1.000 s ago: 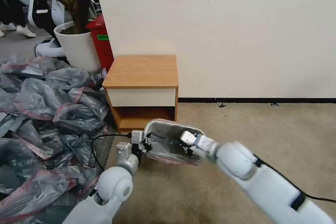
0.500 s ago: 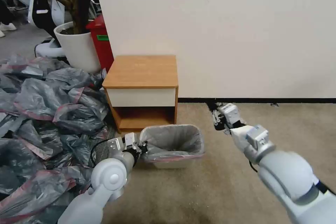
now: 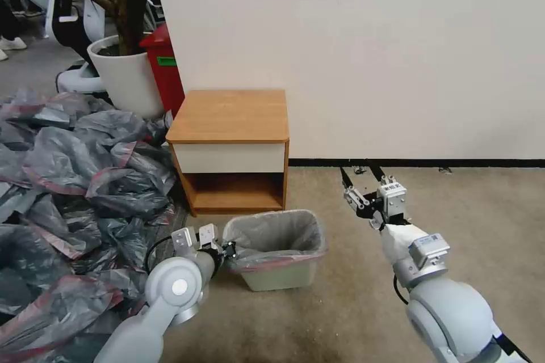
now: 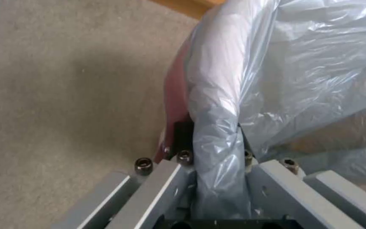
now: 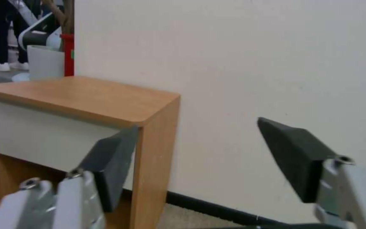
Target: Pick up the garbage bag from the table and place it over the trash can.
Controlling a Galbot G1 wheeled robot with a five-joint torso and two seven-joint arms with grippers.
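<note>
Head view: one garbage bag (image 3: 276,236) in left claw (image 3: 229,249)'s pinch, right claw (image 3: 360,186) released.

1. Left arm: lower left of head view, elbow bent, forearm reaching forward. Left claw (image 3: 230,249) low, fingers pinched together on plastic film.
2. Right arm: lower right of frame, forearm raised. Right claw (image 3: 356,186) lifted, fingers spread wide, nothing between them.

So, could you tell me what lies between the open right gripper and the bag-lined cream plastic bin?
Only bare beige carpet in the head view: nothing sits between the right gripper and the cream plastic bin with its grey translucent garbage bag.
</note>
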